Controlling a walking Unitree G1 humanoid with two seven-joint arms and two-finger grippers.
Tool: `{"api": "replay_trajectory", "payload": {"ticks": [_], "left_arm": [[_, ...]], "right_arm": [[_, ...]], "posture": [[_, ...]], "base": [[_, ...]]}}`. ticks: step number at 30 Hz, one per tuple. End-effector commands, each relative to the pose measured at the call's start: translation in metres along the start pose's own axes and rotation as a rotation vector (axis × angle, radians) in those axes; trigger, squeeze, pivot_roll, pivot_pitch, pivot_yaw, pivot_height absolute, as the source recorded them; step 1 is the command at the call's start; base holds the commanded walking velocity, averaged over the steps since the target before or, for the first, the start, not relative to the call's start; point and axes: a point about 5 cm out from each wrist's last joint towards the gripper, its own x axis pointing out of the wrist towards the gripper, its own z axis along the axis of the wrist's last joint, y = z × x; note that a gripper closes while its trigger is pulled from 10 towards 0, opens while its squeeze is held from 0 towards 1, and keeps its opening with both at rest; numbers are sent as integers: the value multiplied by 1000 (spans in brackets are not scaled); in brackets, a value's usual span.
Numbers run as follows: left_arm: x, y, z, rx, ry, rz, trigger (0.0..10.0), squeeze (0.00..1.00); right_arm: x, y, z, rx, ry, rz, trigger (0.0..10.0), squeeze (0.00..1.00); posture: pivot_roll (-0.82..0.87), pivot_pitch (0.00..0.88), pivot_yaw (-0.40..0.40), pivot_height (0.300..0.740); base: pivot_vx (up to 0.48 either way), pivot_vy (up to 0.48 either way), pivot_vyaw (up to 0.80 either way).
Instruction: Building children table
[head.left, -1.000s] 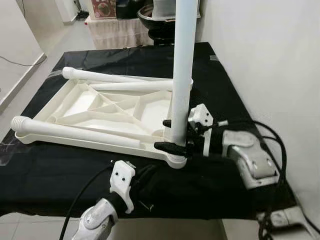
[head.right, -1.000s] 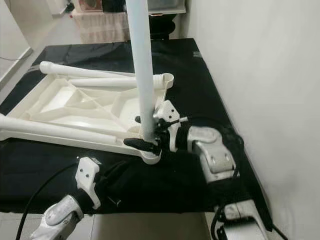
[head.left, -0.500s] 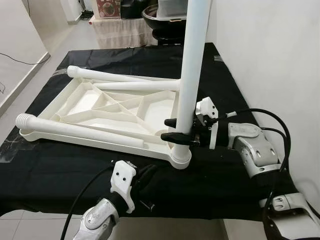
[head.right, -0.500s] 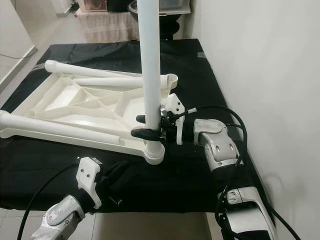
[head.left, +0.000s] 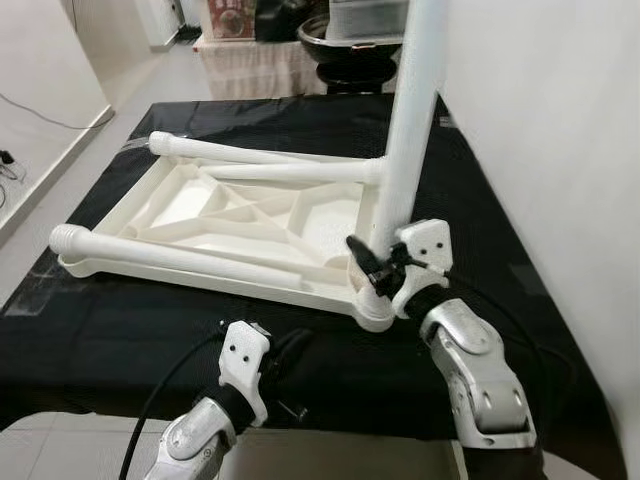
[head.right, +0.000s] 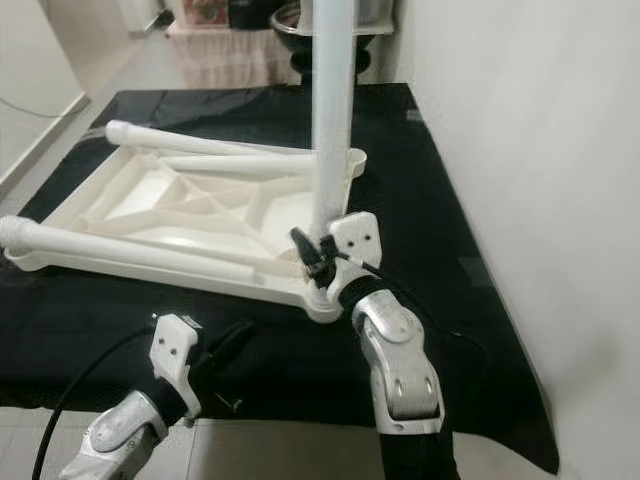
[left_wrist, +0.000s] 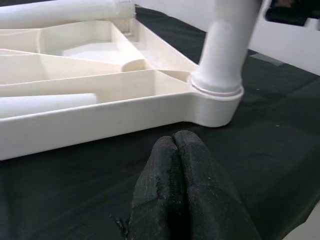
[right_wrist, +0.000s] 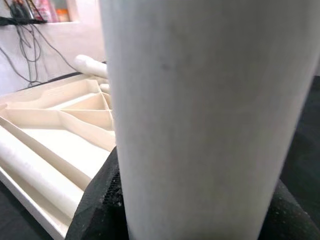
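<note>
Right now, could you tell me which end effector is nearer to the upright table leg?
The right. The right end effector is clamped around the upright table leg just above its socket. The left end effector, fingers together, rests on the black cloth, short of that corner.

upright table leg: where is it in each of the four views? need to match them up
Left eye: upright leg, right of centre, rising from the tabletop's near corner socket.
Right eye: centre.
Left wrist: upper right, in the socket.
Right wrist: close up, across the middle.
Shared landmark: the corner socket.
</note>
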Motion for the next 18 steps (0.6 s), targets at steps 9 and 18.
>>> {"api": "replay_trajectory", "payload": {"ticks": [9, 18], "left_arm": [[-3, 4, -3, 14, 22, 14, 10000, 0], [-2, 1, -5, 11, 24, 5, 10000, 0]], "right_arm": [[17, 26, -13, 100, 71, 218, 10000, 1000], [28, 16, 9, 26, 20, 718, 10000, 0]], "posture": [[-7, 149, 35, 740], [6, 139, 28, 740]], "base": [[0, 0, 0], [0, 0, 0]]}}
